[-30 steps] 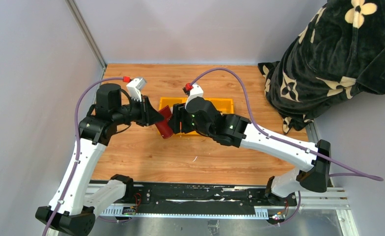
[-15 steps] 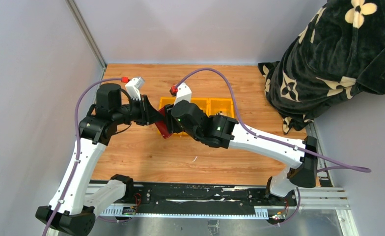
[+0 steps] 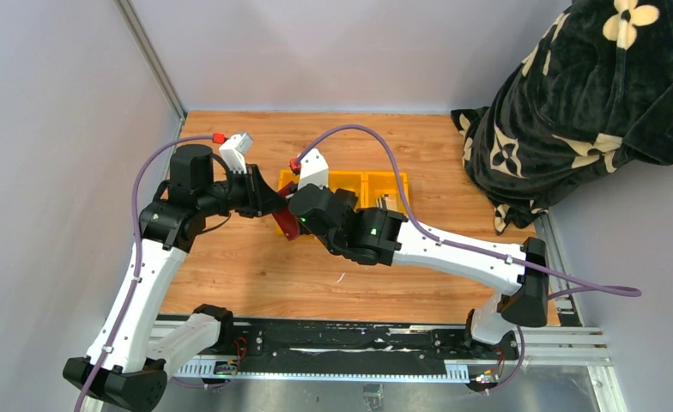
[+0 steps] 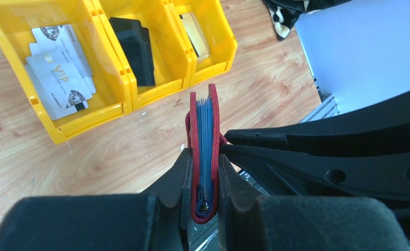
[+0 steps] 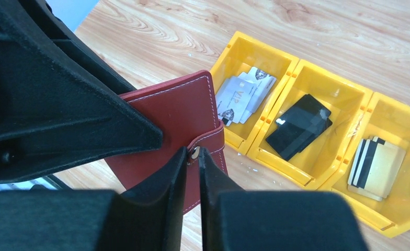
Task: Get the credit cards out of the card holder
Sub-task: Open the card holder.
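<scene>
The maroon card holder (image 4: 205, 125) stands on edge, folded, with blue-grey sleeves showing between its covers. My left gripper (image 4: 205, 157) is shut on its spine end, above the table (image 3: 275, 206). My right gripper (image 5: 193, 151) is closed on the holder's closure tab (image 5: 209, 141), with the metal snap between its fingertips. Credit cards lie in the yellow tray: silvery ones (image 5: 239, 94), black ones (image 5: 299, 125) and tan-gold ones (image 5: 378, 159). I cannot tell whether any cards sit inside the holder (image 3: 287, 221).
The yellow three-compartment tray (image 3: 395, 180) sits on the wooden table behind the grippers. A black flower-patterned blanket (image 3: 573, 103) is heaped at the back right. Grey walls close off the left and back. A black rail (image 3: 342, 348) runs along the near edge.
My right arm turned its gripper at the card holder and its jaws closed on the closure tab. The left arm kept still with the holder in it.
</scene>
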`<state>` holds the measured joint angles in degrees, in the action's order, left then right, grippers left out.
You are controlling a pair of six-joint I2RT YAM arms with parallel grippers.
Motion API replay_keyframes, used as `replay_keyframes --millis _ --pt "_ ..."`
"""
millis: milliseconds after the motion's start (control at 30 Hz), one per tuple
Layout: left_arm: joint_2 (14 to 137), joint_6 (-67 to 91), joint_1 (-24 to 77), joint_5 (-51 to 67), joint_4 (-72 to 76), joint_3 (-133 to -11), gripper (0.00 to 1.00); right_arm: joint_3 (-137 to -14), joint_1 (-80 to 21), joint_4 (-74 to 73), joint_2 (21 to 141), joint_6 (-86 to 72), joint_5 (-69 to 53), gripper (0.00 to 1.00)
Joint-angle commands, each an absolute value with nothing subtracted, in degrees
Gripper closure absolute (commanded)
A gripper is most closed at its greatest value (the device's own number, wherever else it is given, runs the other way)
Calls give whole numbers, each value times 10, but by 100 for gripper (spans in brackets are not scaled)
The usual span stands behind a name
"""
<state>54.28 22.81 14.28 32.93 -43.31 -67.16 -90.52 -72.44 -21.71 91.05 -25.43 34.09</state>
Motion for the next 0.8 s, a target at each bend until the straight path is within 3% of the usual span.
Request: replay_keyframes --millis 0,133,700,733,767 --pt "530 240 145 368 -428 -680 100 -913 -719 -248 925 -226 427 87" --pt "528 240 145 369 -428 -678 100 -911 -717 -248 921 -220 441 100" --pt "526 214 145 369 -440 -685 100 -818 -663 -230 828 -253 378 100" --pt "526 209 145 369 -441 -686 100 -807 -662 -220 817 -250 365 95" --pt "526 203 145 370 -444 -686 100 -791 -660 -206 805 -239 335 78"
